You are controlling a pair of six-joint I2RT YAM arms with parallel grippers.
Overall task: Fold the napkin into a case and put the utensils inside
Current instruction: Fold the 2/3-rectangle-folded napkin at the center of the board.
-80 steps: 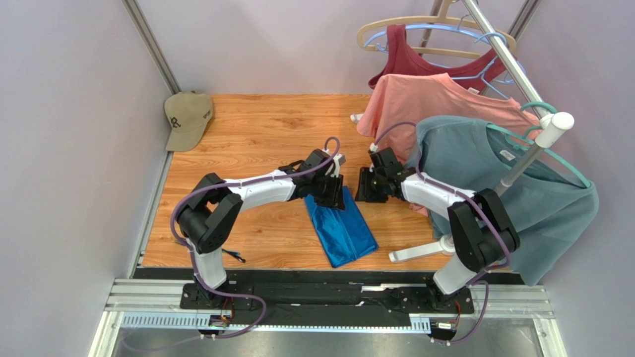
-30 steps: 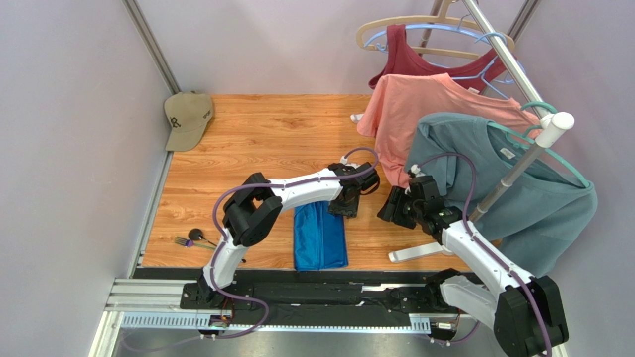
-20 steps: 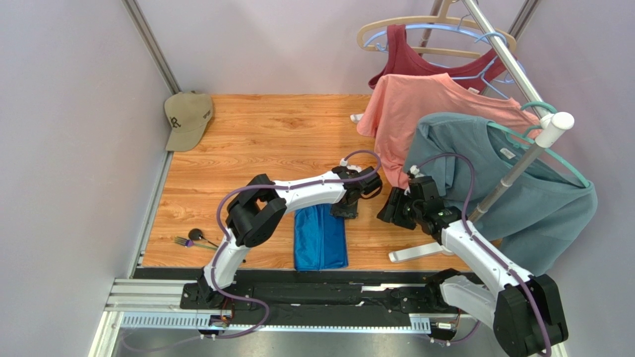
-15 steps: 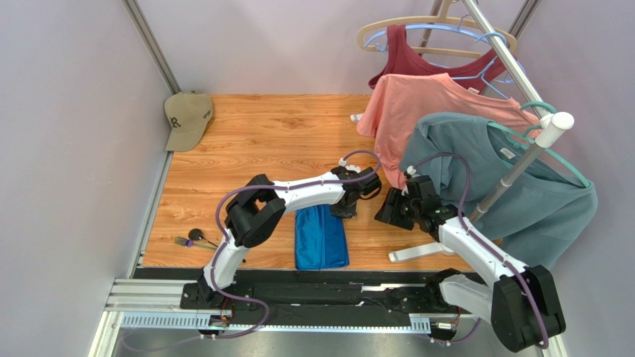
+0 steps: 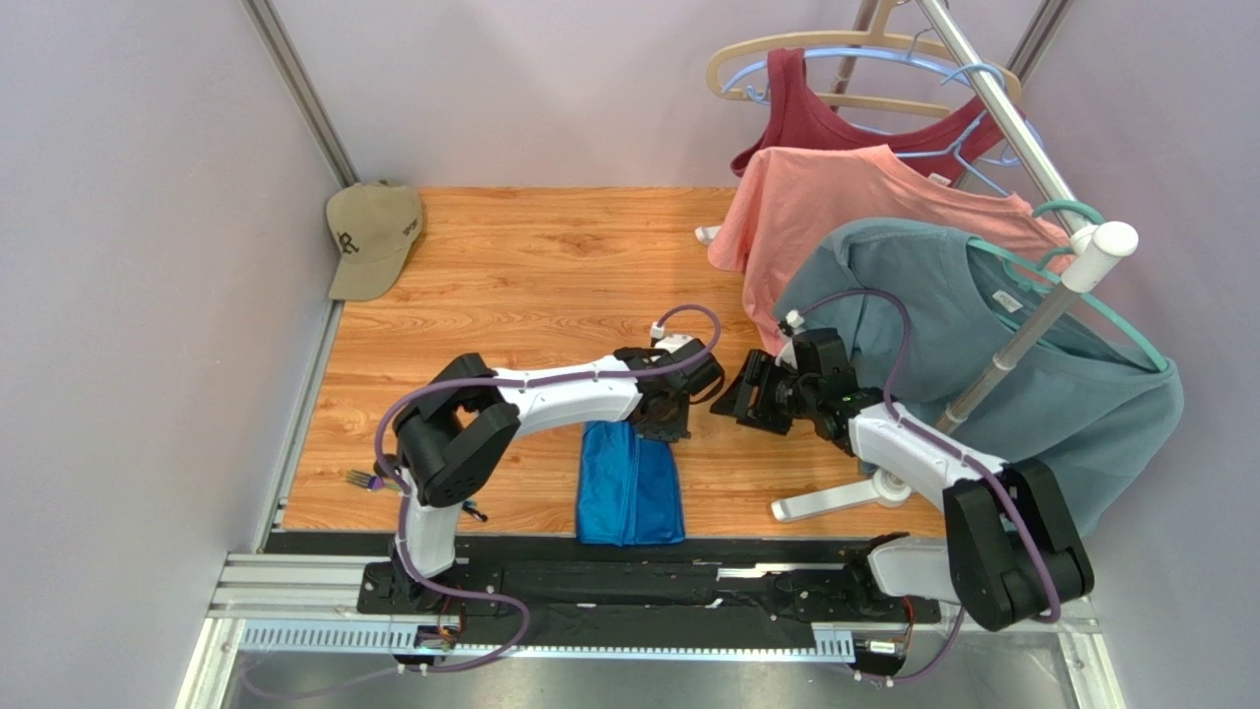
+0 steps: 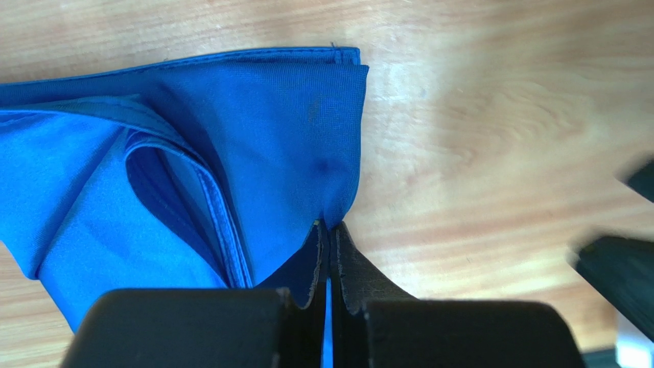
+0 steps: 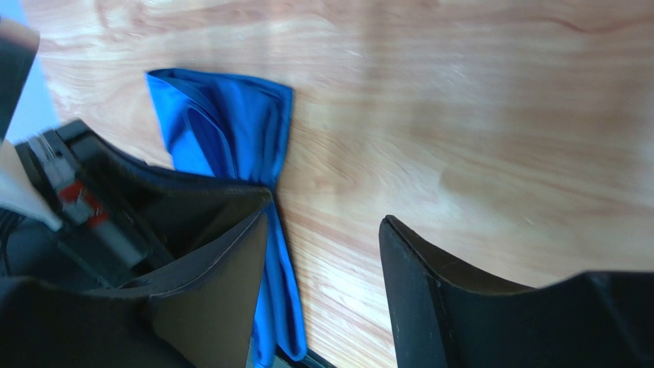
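Top view: folded napkin (image 5: 630, 483) lies flat at table's (image 5: 518, 266) near edge, centre. L gripper (image 6: 330, 230) pinched tight on its right edge. R gripper (image 7: 322, 230) just right, jaws apart, holding nothing. Cap (image 5: 370, 237) in far-left corner.

Worktop (image 5: 518, 281) seen from above. Robot arms: two, the left arm (image 5: 547, 392) and the right arm (image 5: 917, 451), each ending in one hand, giving the left hand (image 5: 663, 424) and the right hand (image 5: 735, 402). Napkin (image 5: 629, 488): one, folded. Cap (image 5: 373, 234): one. Hanging garments: three, namely one red tank top (image 5: 806, 126), one salmon T-shirt (image 5: 843, 200) and one teal-grey T-shirt (image 5: 1065, 399). Clothes rack (image 5: 1006, 111): one. Utensils (image 5: 355, 479): mostly hidden behind the left arm, so they cannot be counted.
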